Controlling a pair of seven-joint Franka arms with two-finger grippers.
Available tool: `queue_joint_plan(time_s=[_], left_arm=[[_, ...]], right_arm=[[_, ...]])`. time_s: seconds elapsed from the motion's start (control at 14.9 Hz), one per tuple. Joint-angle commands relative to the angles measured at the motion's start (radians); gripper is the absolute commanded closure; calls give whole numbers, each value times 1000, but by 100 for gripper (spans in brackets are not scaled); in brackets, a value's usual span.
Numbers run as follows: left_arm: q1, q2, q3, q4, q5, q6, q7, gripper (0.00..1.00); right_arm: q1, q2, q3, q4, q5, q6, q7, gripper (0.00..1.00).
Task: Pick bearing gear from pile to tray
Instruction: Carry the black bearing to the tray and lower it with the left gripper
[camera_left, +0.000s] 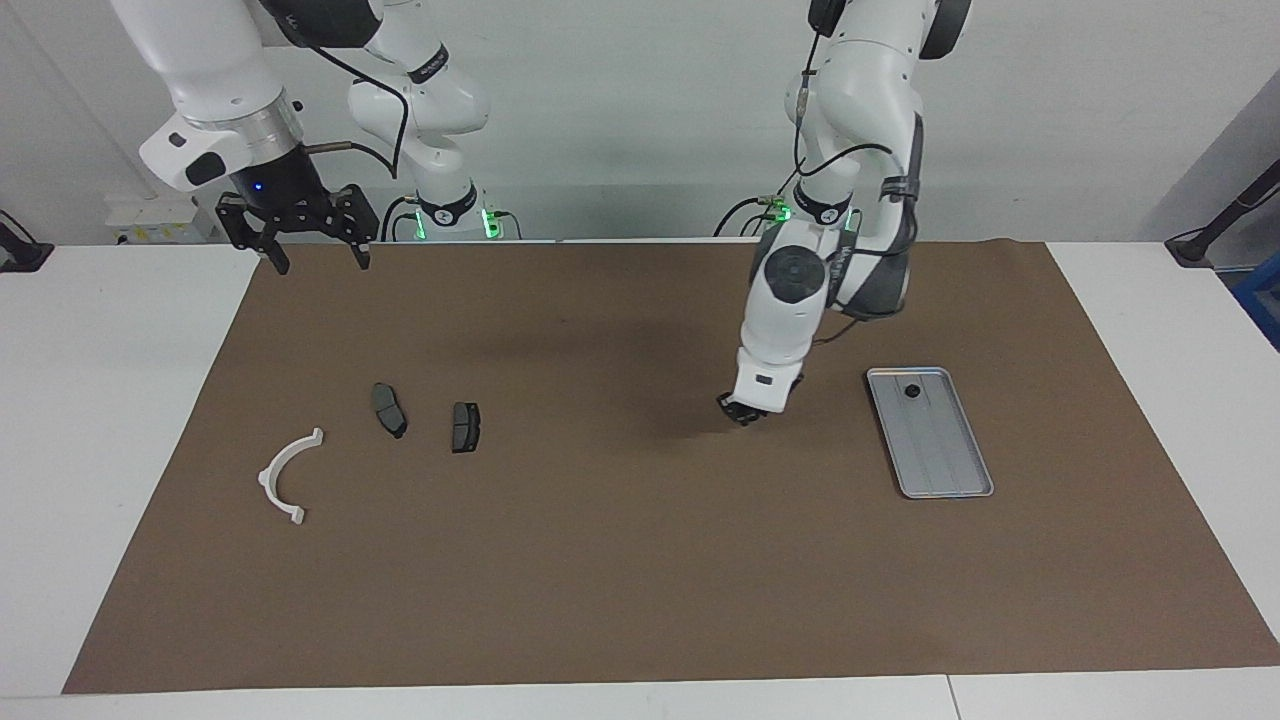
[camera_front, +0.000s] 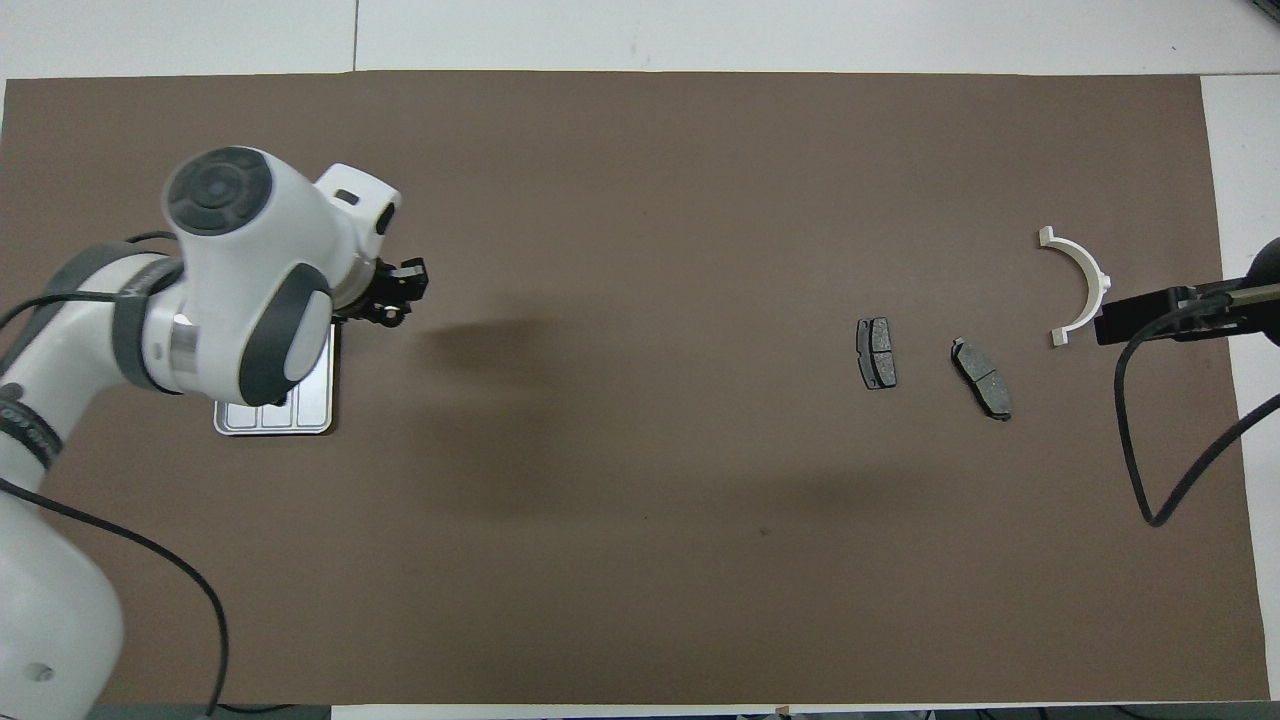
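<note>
The pile lies toward the right arm's end: a white half-ring bracket (camera_left: 287, 477) (camera_front: 1080, 283) and two dark grey brake pads (camera_left: 389, 409) (camera_left: 465, 426) (camera_front: 876, 353) (camera_front: 982, 378). No loose gear shows there. The silver tray (camera_left: 940, 450) holds one small black gear (camera_left: 911, 391) in its end nearest the robots. In the overhead view the left arm covers most of the tray (camera_front: 300, 415). My left gripper (camera_left: 742, 412) (camera_front: 393, 303) hangs low over the mat beside the tray, shut on a small dark gear. My right gripper (camera_left: 313, 252) is open and empty, raised high over the mat's right edge.
A brown mat (camera_left: 620, 560) covers the table's middle, with white table (camera_left: 100, 420) around it. A black cable (camera_front: 1140, 440) of the right arm hangs over the mat's corner beside the bracket.
</note>
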Motion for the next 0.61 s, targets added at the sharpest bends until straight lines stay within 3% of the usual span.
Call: queue_joint_plan(time_s=[0.0, 0.34, 0.54], left_arm=[[156, -10, -18, -42, -6, 39, 310, 100], [230, 95, -15, -31, 0, 165, 466, 100], [233, 109, -15, -39, -3, 191, 483, 100]], right_arm=[[-14, -8, 6, -2, 9, -18, -19, 0], [-13, 1, 7, -18, 7, 3, -1, 0], [-13, 4, 7, -21, 7, 34, -4, 0]])
